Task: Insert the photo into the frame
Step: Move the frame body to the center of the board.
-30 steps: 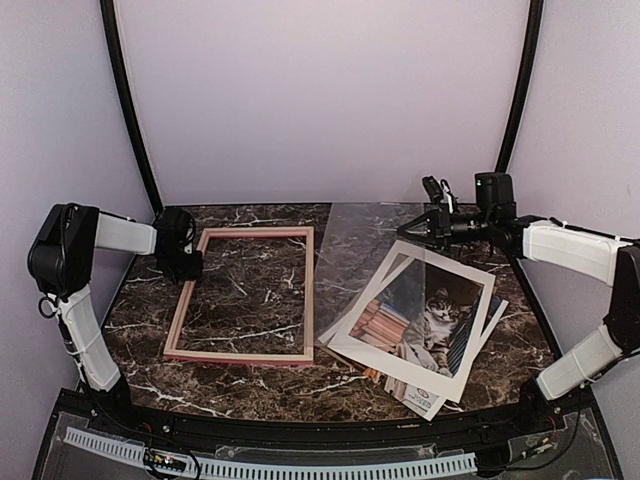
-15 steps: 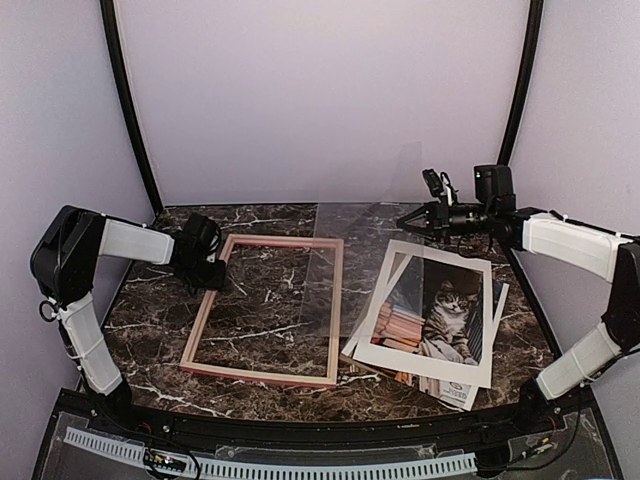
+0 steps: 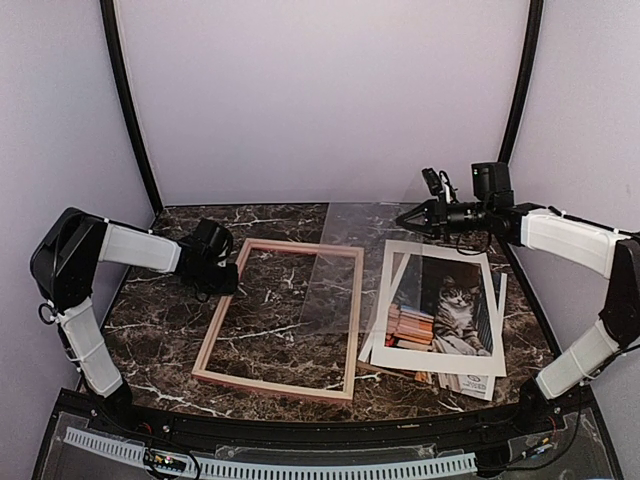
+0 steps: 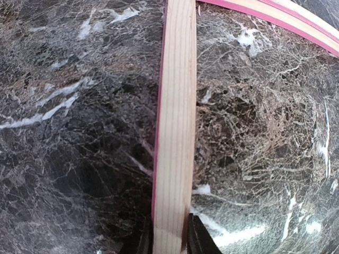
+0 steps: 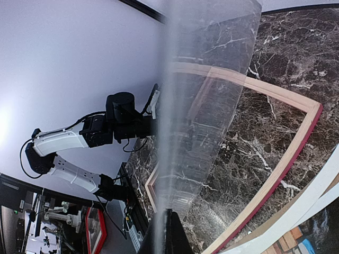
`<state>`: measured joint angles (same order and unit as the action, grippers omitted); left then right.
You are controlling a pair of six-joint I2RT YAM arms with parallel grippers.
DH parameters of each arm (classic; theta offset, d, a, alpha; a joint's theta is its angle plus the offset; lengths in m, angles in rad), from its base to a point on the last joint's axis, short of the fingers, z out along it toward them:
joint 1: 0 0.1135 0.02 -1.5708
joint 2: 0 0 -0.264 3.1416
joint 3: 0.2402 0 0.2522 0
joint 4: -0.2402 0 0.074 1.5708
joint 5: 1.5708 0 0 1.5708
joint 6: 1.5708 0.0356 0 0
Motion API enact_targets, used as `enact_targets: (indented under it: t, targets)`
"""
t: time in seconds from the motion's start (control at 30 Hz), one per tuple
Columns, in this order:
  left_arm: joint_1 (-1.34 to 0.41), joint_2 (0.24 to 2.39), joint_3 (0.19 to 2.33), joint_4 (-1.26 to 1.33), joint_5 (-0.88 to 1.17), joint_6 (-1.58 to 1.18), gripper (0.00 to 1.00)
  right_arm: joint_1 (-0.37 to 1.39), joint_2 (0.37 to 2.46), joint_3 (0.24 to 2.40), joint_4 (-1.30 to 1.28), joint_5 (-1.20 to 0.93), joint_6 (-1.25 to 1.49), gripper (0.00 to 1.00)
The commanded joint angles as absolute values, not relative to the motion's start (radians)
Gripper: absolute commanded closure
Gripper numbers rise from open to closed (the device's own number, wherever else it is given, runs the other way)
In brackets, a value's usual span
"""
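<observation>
1. The left pincer [image 4: 170, 241] clamps the left rail of the thin pink-and-pale wooden frame [image 3: 220, 312], which lies on the dark marble counter [image 3: 150, 320].
2. The right pincer [image 3: 405, 220] is closed on a clear plastic sheet [image 3: 340, 270].
3. The white-bordered paper cat photo [image 3: 440, 310] lies just right of the frame.

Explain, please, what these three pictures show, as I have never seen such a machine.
These are two robot arms bolted at the near edge of a dark marble table, each ending in a two-finger gripper. One picture looks down from above and behind them; the other two come from cameras on the wrists. The left gripper pinches the left rail of the wooden frame, which lies pale side up. The right gripper holds a clear sheet by its edge, raised over the frame. The cat photo lies on other sheets at the right.
</observation>
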<state>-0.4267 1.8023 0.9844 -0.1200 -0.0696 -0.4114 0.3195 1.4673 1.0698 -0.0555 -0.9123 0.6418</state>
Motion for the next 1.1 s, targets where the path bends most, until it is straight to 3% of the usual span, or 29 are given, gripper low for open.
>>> enact_targets:
  t: [0.0, 0.27, 0.5, 0.8, 1.07]
  targets:
    - [-0.44, 1.803, 0.931, -0.149, -0.011, -0.503, 0.8, 0.311, 1.472, 1.094, -0.029, -0.909, 0.637, 1.0]
    - [-0.439, 1.807, 0.918, -0.104, -0.007, -0.551, 0.82, 0.297, 1.476, 1.091, -0.034, -0.918, 0.625, 1.0]
    - [-0.44, 1.782, 0.869, -0.068, 0.054, -0.608, 0.77, 0.298, 1.496, 1.09, 0.038, -0.93, 0.675, 1.0]
    - [-0.44, 1.67, 0.837, -0.064, 0.094, -0.626, 0.54, 0.35, 1.526, 1.133, 0.081, -0.93, 0.725, 1.0]
    - [-0.416, 1.525, 0.901, -0.16, -0.047, -0.557, 0.29, 0.473, 1.578, 1.201, 0.183, -0.906, 0.831, 1.0]
